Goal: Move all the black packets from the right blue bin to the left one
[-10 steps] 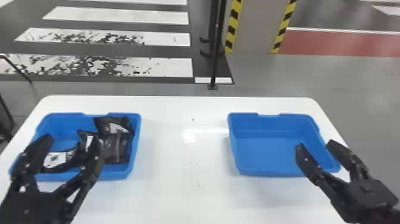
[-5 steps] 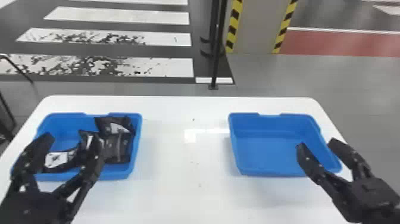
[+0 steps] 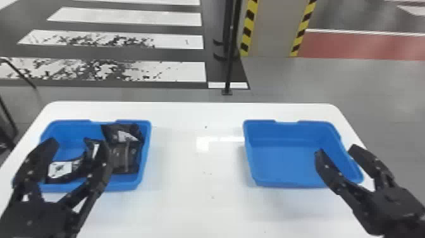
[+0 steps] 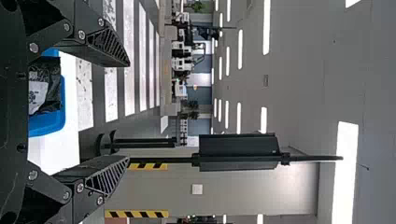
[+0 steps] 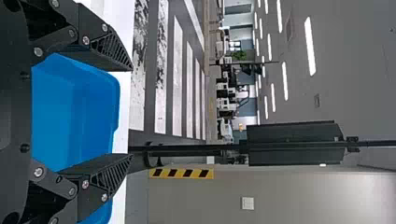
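Observation:
In the head view my left gripper (image 3: 76, 144) is open in front of and above the left blue bin (image 3: 144, 158), partly covering it. Several black packets (image 3: 125, 156) lie in that bin, overlapping at its right side, one with a white label nearer the front. My right gripper (image 3: 336, 150) stands open over the right part of the right blue bin (image 3: 284, 164), which has a bare floor. From the left wrist, the left gripper (image 4: 128, 112) has its fingers wide apart, a black packet (image 4: 46, 88) beyond them. The right gripper (image 5: 132, 113) in its wrist view holds nothing.
Both bins stand on a white table (image 3: 196, 164), with a wide stretch of tabletop between them. Behind the table a thin black post (image 3: 230, 57) rises from the floor, near a pillar (image 3: 272, 28) with yellow and black striped edges.

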`<act>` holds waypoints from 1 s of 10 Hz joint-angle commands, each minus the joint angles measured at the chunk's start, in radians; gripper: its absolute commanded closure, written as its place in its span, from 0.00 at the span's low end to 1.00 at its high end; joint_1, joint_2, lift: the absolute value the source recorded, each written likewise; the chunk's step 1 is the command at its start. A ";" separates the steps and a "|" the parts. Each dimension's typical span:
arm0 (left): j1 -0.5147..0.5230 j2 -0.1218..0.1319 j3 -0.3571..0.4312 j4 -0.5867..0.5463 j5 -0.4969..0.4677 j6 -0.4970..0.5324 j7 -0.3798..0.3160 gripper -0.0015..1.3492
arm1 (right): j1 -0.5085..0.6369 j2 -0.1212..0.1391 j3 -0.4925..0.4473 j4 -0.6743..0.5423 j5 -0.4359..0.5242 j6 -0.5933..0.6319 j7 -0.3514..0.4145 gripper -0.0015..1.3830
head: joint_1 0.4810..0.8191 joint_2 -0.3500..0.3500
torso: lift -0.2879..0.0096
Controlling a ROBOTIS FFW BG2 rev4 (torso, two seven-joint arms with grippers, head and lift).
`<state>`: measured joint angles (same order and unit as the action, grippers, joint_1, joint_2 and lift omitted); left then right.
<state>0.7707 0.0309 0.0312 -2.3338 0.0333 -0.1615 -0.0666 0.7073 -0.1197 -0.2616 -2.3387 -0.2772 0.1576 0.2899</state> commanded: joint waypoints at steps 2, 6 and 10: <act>0.000 0.000 0.001 -0.002 0.001 -0.003 0.001 0.27 | -0.003 -0.002 0.006 0.006 0.000 -0.003 0.000 0.30 | 0.63 0.39 | 0.50; -0.003 0.001 0.001 0.001 0.001 -0.008 0.001 0.27 | -0.008 -0.002 0.010 0.013 -0.002 -0.003 0.000 0.30 | 0.63 0.39 | 0.50; -0.003 0.003 0.001 0.001 0.001 -0.010 0.001 0.27 | -0.010 -0.005 0.016 0.013 -0.002 -0.003 0.000 0.30 | 0.63 0.40 | 0.50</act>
<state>0.7681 0.0334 0.0319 -2.3328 0.0339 -0.1705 -0.0664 0.6983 -0.1230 -0.2472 -2.3255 -0.2792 0.1545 0.2899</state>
